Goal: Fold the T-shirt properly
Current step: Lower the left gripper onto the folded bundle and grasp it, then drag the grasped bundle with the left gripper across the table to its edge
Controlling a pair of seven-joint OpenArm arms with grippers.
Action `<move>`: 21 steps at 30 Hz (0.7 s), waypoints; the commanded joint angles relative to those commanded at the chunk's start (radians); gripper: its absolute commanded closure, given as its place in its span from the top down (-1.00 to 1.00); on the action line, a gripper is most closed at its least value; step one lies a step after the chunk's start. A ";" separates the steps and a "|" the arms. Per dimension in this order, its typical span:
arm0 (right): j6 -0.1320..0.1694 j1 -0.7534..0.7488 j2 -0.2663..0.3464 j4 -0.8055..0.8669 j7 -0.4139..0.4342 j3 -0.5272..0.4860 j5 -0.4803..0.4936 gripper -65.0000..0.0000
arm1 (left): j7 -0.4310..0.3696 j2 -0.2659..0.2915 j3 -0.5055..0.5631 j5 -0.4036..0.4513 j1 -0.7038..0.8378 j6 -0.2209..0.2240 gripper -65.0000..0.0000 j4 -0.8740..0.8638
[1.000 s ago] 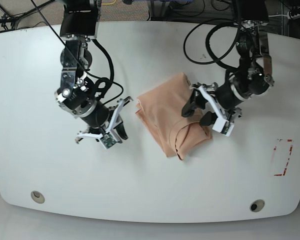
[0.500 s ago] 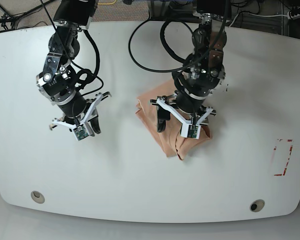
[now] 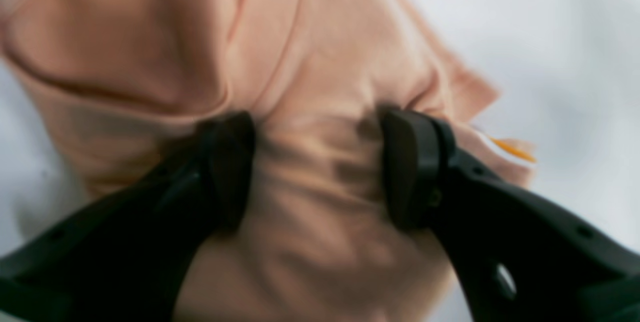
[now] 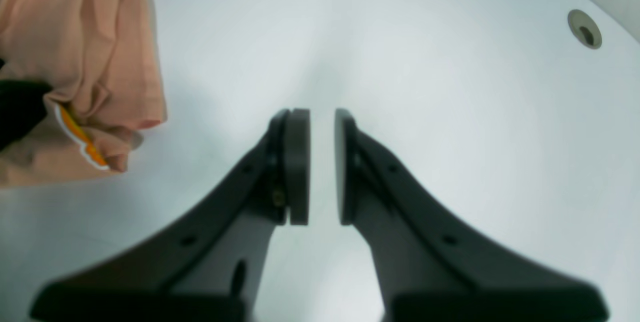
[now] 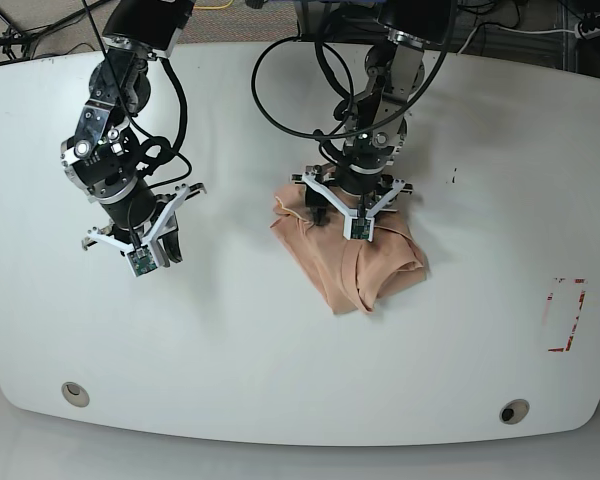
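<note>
The peach-pink T-shirt lies folded in a bundle at the middle of the white table. My left gripper is down on the shirt's far part. In the left wrist view the left gripper is open, its black fingers pressed into the T-shirt with bunched cloth between them. A bit of yellow print peeks out at the shirt's edge. My right gripper hovers over bare table left of the shirt. In the right wrist view the right gripper is nearly shut and empty; the T-shirt is at the upper left.
The white table has a round hole near the front left and one near the front right. A red outlined mark is on the table at the right. Black cables hang above the left arm at the back.
My left gripper moved from the shirt's right side across to its far middle and pressed down on it. My right arm drew away to the left and farther back.
</note>
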 joint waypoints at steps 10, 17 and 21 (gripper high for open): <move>0.000 -0.018 0.000 0.005 0.000 0.000 0.000 -0.77 | 0.167 -0.206 -0.002 0.000 -0.032 -0.353 0.18 0.060; 0.000 -0.026 0.000 0.006 0.000 -0.002 0.000 -0.77 | 0.233 -0.376 -0.005 0.000 -0.037 -0.580 0.18 0.110; 0.000 -0.029 -0.002 0.006 0.000 -0.002 0.002 -0.77 | 0.233 -0.459 -0.043 0.000 -0.031 -0.612 0.18 0.160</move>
